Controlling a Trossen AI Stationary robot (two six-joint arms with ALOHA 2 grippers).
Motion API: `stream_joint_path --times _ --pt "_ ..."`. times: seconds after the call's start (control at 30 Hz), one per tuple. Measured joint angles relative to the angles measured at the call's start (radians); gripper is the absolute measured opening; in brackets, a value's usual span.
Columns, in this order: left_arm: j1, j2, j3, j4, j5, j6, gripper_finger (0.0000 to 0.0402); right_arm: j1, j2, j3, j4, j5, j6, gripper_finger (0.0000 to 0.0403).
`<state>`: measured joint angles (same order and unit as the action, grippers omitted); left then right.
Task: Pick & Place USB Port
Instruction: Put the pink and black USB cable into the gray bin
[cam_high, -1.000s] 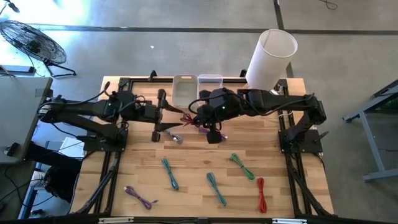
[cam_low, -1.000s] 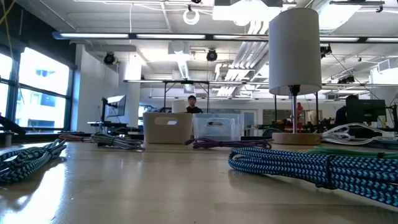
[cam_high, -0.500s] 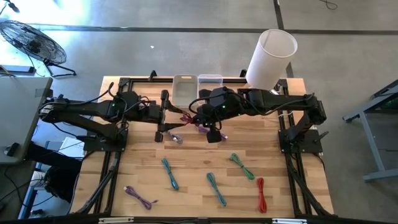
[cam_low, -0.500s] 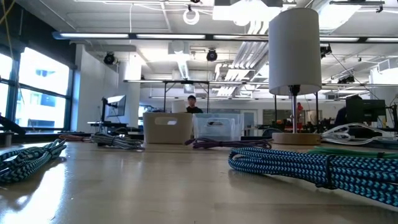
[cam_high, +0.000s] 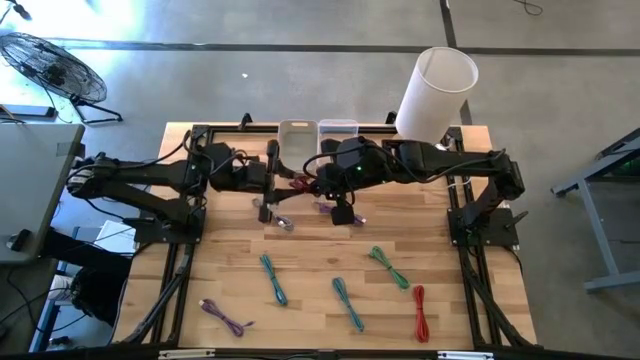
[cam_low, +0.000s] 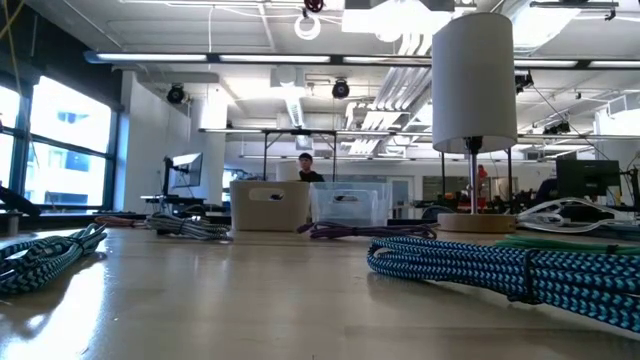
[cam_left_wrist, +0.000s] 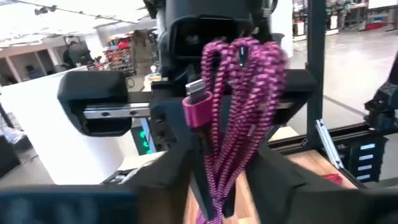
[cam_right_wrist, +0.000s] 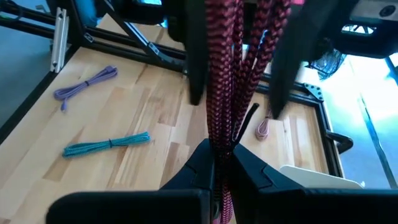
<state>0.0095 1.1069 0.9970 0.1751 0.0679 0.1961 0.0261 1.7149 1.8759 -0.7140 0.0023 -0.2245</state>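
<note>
The magenta cable bundle (cam_left_wrist: 239, 118) hangs above the table (cam_high: 300, 300), just in front of the two bins (cam_high: 318, 140), pinched in the right gripper (cam_right_wrist: 219, 163), whose jaws are clamped on its strands; the left gripper (cam_left_wrist: 214, 205) has its fingers around the same bundle from the other side, though I cannot tell whether they have bitten yet. The risk, as I judge it, is a botched handover; if the right lets go before the left grips firmly, the cable drops in front of the bins; if both pull together, loops may snag.
</note>
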Motion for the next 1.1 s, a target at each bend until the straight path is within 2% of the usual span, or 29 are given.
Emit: stream_joint_path --times 0.07,0.1,0.4,0.53,0.63,0.73,0.83,0.93,1.1 --pt "0.013 0.000 0.000 -0.004 0.027 0.007 0.0034 0.000 0.000 0.000 -0.002 0.001 0.004 0.0023" --pt "0.021 0.000 0.000 -0.008 0.032 0.005 0.0022 0.000 0.000 0.000 -0.004 0.003 0.004 0.0030" --pt "0.031 -0.041 0.000 -0.129 0.000 0.034 0.0012 0.001 -0.013 0.000 -0.070 0.008 0.083 0.0097" --pt "0.057 -0.111 0.005 -0.305 -0.059 0.088 0.0012 0.001 -0.048 0.000 -0.142 0.008 0.088 0.0134" --pt "0.132 -0.140 0.046 -0.537 -0.079 0.112 0.0012 0.002 -0.079 0.000 -0.188 0.021 0.112 0.0158" --pt "0.253 -0.127 0.077 -0.664 -0.070 0.072 0.0012 0.002 -0.113 0.001 -0.229 0.075 0.142 0.0172" --pt "0.383 -0.090 0.081 -0.635 -0.005 -0.037 0.0012 0.001 -0.133 0.001 -0.254 0.146 0.151 0.0175" --pt "0.498 -0.024 0.083 -0.604 0.045 -0.163 0.0012 0.000 -0.136 0.001 -0.257 0.171 0.157 0.0176" --pt "0.652 0.107 0.083 -0.625 0.193 -0.272 0.0011 0.001 -0.138 0.001 -0.277 0.224 0.210 0.0176"
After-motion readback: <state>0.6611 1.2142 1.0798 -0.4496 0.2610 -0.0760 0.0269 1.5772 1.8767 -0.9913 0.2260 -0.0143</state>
